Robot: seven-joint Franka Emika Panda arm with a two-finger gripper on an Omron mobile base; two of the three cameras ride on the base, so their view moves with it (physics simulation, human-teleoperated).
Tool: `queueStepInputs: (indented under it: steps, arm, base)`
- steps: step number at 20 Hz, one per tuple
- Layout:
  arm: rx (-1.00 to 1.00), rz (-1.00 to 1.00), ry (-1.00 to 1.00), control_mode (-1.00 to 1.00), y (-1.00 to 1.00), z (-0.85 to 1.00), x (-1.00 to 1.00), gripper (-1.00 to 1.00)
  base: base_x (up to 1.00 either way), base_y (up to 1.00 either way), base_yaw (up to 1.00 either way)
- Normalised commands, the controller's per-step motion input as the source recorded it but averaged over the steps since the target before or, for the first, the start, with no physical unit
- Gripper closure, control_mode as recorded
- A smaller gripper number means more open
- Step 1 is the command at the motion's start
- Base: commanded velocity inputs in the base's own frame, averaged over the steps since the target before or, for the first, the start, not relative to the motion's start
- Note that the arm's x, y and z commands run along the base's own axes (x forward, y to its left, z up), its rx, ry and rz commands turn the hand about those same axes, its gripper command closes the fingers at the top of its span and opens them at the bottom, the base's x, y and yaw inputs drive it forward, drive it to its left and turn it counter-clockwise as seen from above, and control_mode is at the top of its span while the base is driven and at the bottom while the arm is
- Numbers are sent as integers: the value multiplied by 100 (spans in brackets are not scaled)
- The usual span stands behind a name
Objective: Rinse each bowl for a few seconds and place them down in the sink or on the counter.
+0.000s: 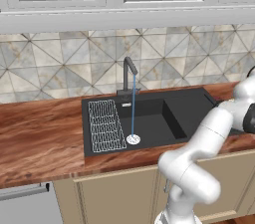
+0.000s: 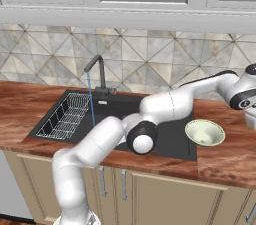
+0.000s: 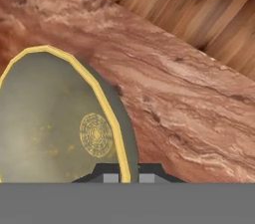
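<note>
Olive-yellow and rimmed in brighter yellow, the darker bowl (image 3: 60,118) sits at nine o'clock in my hand view, and my gripper (image 3: 124,178) has its fingers pressed together on that rim at six o'clock. So I judge I am pinching this bowl by its edge, with the reddish-brown counter (image 3: 189,108) beneath it.

The step in hand looks like carrying it to the water. To do that well I should keep the pinch firm, hold the bowl level enough not to slip, and swing it toward the stream (image 1: 133,108) falling from the faucet (image 1: 129,71) into the black sink (image 1: 154,118), then hold it there a few seconds.

The pale cream-green bowl (image 2: 205,133) rests on the counter just beside the sink's edge, at three o'clock in the right base view, near my path; I should pass above it. The white wire rack (image 1: 105,126) lies at the basin's nine o'clock side, apart from the stream.
</note>
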Motion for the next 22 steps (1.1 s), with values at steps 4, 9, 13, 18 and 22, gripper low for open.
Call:
queueStepInputs:
  steps: [4, 9, 13, 18, 22]
  arm:
    - [-9, 12, 0, -100, 39, 41, -14, 100]
    - [-10, 13, 0, -100, 37, 40, -13, 100]
    - [-10, 13, 0, -100, 36, 38, -14, 100]
    - [-12, 13, 0, -100, 34, 32, -19, 100]
    - [-12, 13, 0, -100, 35, 30, -20, 100]
  base:
    - [0, 0, 0]
    - [0, 0, 0]
    - [0, 0, 0]
    - [0, 0, 0]
    - [0, 0, 0]
